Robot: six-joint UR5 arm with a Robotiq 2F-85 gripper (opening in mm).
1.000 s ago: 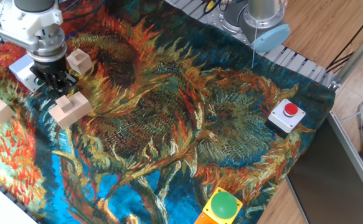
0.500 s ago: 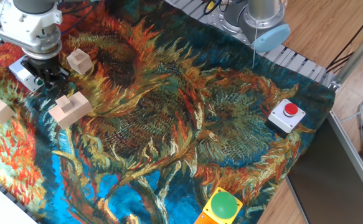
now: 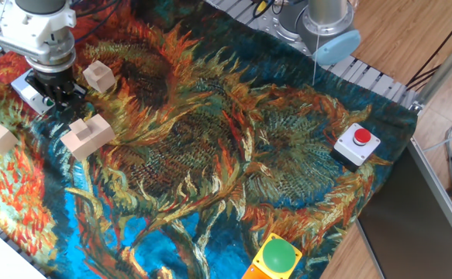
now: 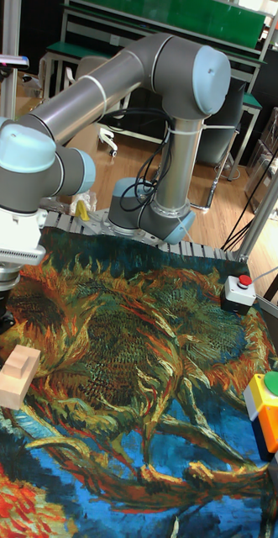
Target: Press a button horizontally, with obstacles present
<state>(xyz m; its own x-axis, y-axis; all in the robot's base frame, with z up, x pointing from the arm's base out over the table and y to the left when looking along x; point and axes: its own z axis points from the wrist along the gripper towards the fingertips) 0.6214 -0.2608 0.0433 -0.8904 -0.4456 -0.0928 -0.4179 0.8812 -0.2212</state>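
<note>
The arm rises from its base (image 4: 153, 220) at the upper middle of the tall fixed view, climbs to a grey and pale-blue shoulder joint (image 4: 191, 77), then slopes down toward the left edge of the frame, ending in an elbow-like joint (image 4: 25, 168) there. Below that, the white wrist (image 3: 39, 31) points straight down at the upper left of the fixed view. The black gripper (image 3: 56, 90) hangs under it; its fingertips are too dark to tell apart.
</note>
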